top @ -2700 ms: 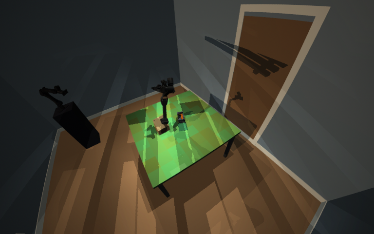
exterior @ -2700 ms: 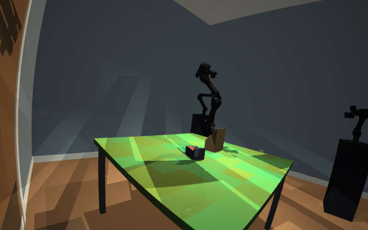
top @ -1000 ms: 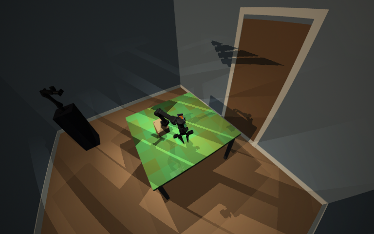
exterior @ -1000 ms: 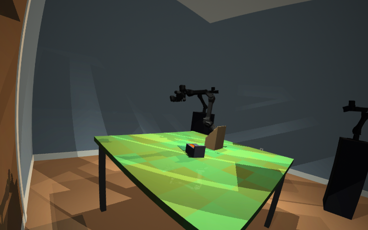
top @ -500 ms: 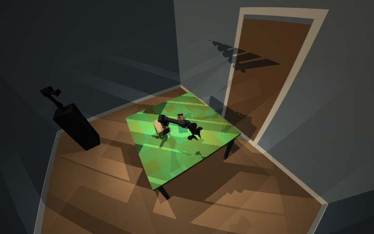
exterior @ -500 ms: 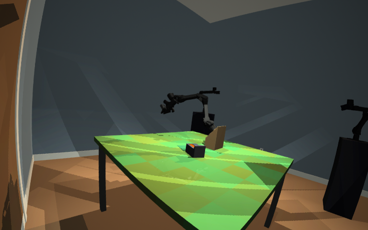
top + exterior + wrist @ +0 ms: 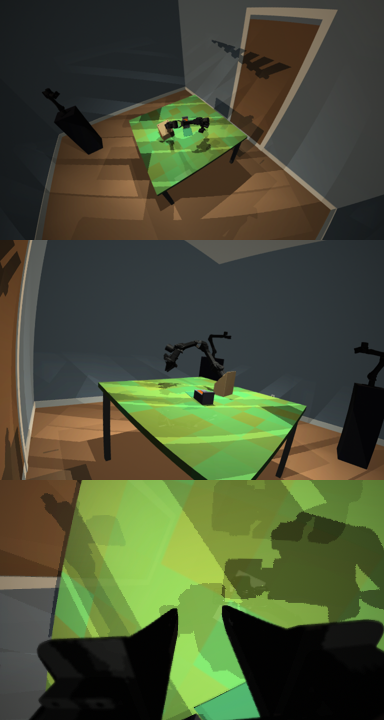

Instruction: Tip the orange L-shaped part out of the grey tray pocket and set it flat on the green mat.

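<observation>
Orange part (image 7: 185, 120) (image 7: 200, 391) sits in the tray (image 7: 184, 117) (image 7: 208, 398). From above, we see the green mat (image 7: 187, 132) (image 7: 189, 394) (image 7: 227, 705) at six o'clock of it; towards four o'clock, our released, empty tool (image 7: 201, 130) (image 7: 167, 370) (image 7: 200, 609) hangs over the tabletop (image 7: 175, 166) (image 7: 220, 423) (image 7: 115, 540).

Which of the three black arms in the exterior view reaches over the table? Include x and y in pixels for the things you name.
The arm (image 7: 194, 121) (image 7: 188, 345) rising at the tan block (image 7: 161, 128) (image 7: 229, 384); the other two stand on black pedestals (image 7: 82, 133) (image 7: 352, 426) off the table (image 7: 172, 166) (image 7: 226, 460).

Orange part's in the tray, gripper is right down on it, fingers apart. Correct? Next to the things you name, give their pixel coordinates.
Not quite: the exterior view shows the gripper (image 7: 201, 131) (image 7: 167, 370) (image 7: 200, 611) up in the air, away from the tray (image 7: 208, 398). Orange part (image 7: 185, 119) (image 7: 200, 391) in the tray and fingers apart both stand.
</observation>
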Controlling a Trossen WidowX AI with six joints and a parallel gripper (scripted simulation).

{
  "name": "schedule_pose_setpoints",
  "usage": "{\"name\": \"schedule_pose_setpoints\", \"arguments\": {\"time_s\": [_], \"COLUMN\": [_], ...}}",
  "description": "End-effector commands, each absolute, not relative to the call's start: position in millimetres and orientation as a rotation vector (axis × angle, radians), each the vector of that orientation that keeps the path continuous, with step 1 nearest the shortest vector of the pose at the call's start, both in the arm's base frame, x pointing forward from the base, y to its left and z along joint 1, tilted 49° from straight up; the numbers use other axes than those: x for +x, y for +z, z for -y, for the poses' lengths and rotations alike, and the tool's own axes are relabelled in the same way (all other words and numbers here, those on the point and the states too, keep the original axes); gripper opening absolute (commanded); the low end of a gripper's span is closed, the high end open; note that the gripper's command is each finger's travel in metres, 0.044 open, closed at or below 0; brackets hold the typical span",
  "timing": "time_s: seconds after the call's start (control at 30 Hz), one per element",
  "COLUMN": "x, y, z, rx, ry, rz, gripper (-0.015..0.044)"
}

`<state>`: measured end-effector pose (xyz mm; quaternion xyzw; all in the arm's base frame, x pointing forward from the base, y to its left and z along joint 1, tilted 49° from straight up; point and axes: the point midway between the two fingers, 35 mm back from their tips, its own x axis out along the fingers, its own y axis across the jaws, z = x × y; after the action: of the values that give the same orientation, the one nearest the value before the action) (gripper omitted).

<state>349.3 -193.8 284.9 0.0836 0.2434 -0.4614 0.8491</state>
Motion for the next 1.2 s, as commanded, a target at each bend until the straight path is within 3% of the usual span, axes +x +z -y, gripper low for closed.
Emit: {"name": "schedule_pose_setpoints", "arguments": {"time_s": [0.0,0.33,0.67,0.9,1.17], "x": [376.2,395.6,329.6,320.1,322.9], "y": [233.0,95.3,-25.9,-37.9,-84.8], "z": [153.9,36.1,-69.1,-74.3,-20.6], "rx": [0.185,0.079,-0.273,-0.321,-0.324], "ry": [-0.918,-0.852,-0.902,-0.912,-0.915], "rz": [-0.643,-1.002,-1.228,-1.234,-1.232], "gripper": [0.0180,0.0180,0.0180,0.0180,0.0180]}}
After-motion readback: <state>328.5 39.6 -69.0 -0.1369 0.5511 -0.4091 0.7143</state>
